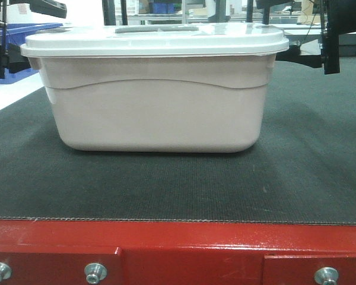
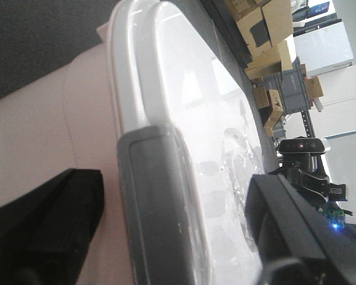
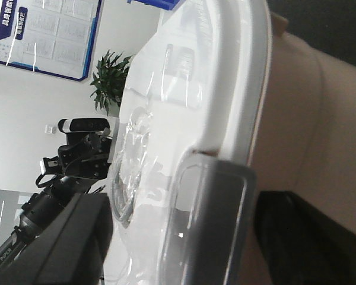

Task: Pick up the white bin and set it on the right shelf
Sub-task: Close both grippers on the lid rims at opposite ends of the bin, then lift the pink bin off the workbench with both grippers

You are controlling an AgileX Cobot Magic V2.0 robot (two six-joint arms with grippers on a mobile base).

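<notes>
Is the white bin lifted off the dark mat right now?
No, the white bin sits with its base flat on the dark mat in the front view.

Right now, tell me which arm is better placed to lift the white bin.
Neither: the left gripper and right gripper each straddle the lid at opposite ends of the bin, so lift with both.

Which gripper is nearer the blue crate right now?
Right. The right gripper straddles the white bin's right end, the side where the blue crate sits. The left gripper straddles the opposite end, with the whole bin between.
</notes>
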